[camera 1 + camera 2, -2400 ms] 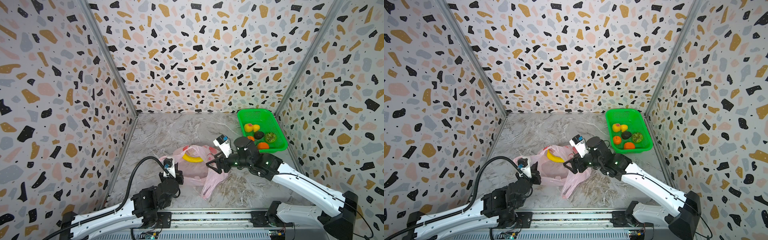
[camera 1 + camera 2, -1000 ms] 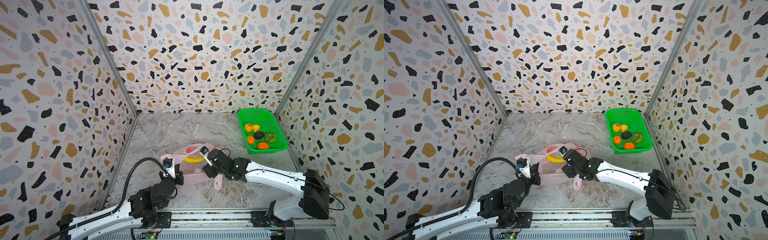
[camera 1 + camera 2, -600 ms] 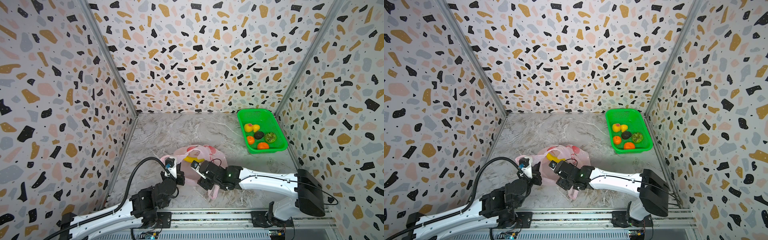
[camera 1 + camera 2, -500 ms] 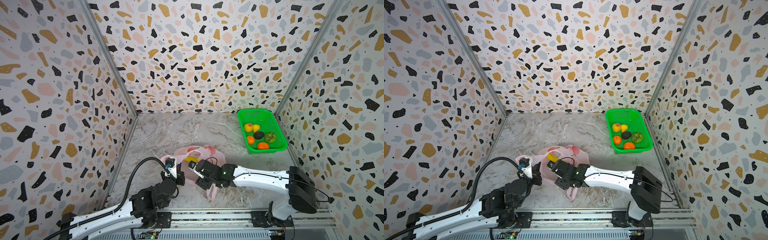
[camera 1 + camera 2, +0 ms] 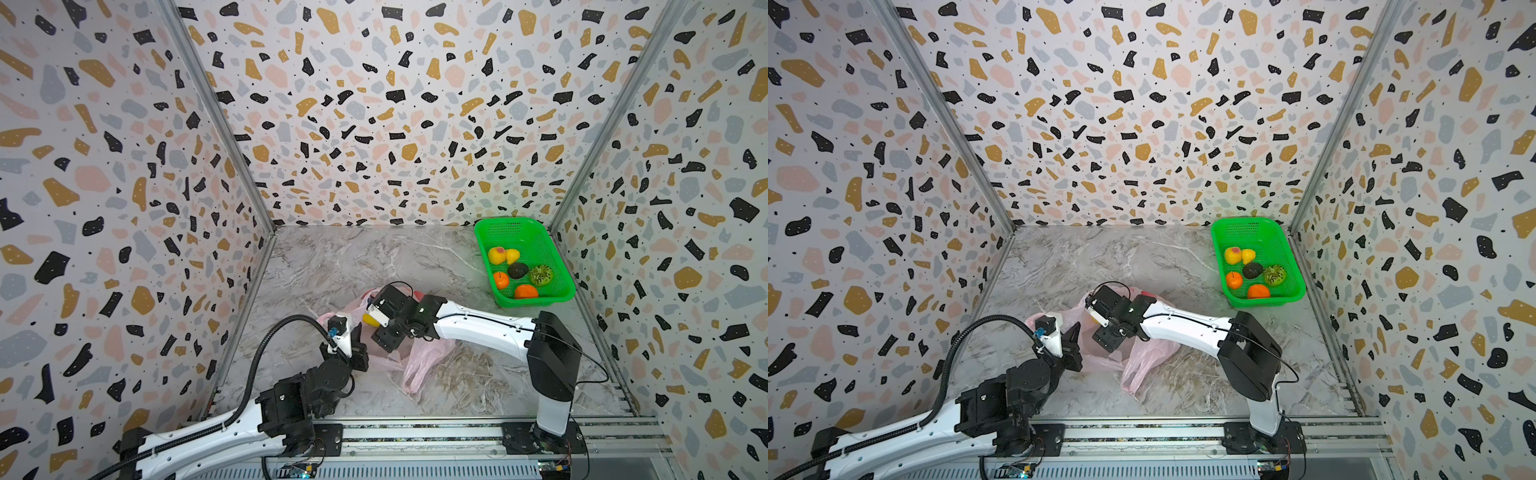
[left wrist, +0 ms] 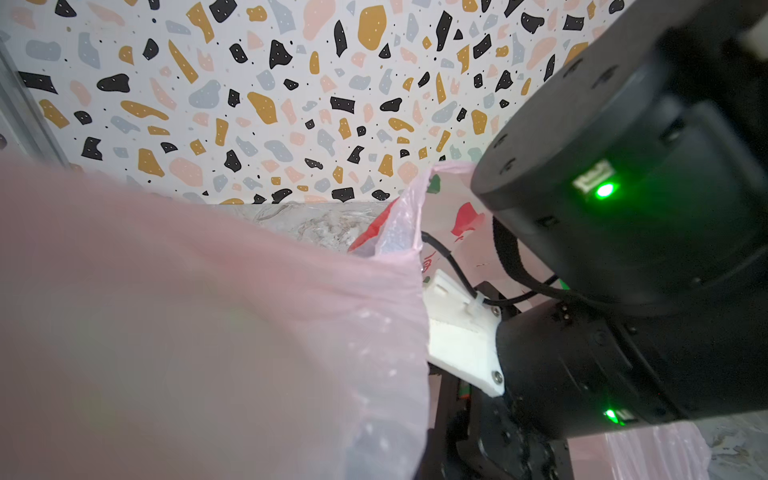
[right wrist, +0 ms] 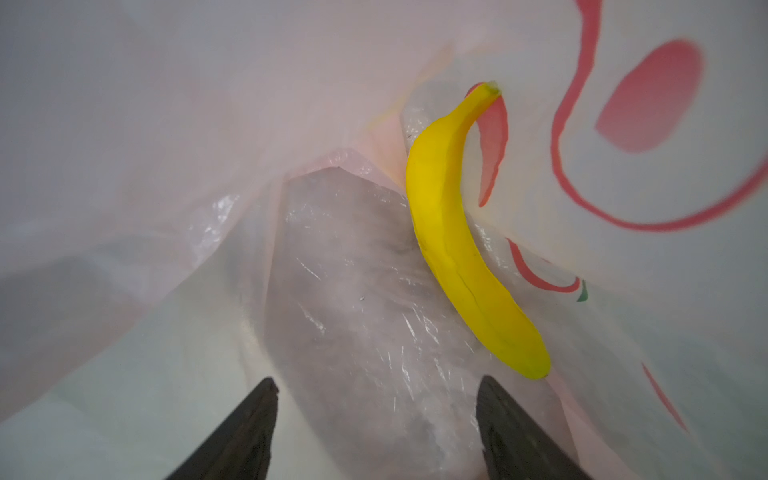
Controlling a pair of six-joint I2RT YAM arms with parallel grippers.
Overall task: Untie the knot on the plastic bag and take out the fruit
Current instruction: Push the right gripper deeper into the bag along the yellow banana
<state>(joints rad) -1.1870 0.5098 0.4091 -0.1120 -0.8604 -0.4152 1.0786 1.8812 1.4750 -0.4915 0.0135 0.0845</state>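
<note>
- Pink film of the bag (image 5: 419,357) fills the right wrist view and part of the left. It lies slumped on the desk (image 5: 332,266) with its mouth gaping and no knot visible, so the untying is judged complete.
- Change: in the last moments the right arm, already over the bag, has pushed the right pincer (image 7: 374,436) in through the mouth. Meaning: the task has passed to fetching the next fruit.
- Right pincer: jaws spread wide and empty, with only bag film beyond them.
- Left pincer (image 5: 360,349): closed at the bag's rim, apparently pinching the film and holding it raised, which keeps the mouth open.
- Banana (image 7: 457,249): inside the bag against its printed wall, ahead of the right pincer and off to one side of its jaw line. Its nearer end lies close to one fingertip (image 7: 511,432), not touching.
- Other fruit: peaches (image 5: 496,254), avocado (image 5: 518,270), kiwi (image 5: 541,274) and tangerines (image 5: 501,280) sit in the basket, well apart from the bag. The banana looks like the last piece inside, though folds could hide more.
</note>
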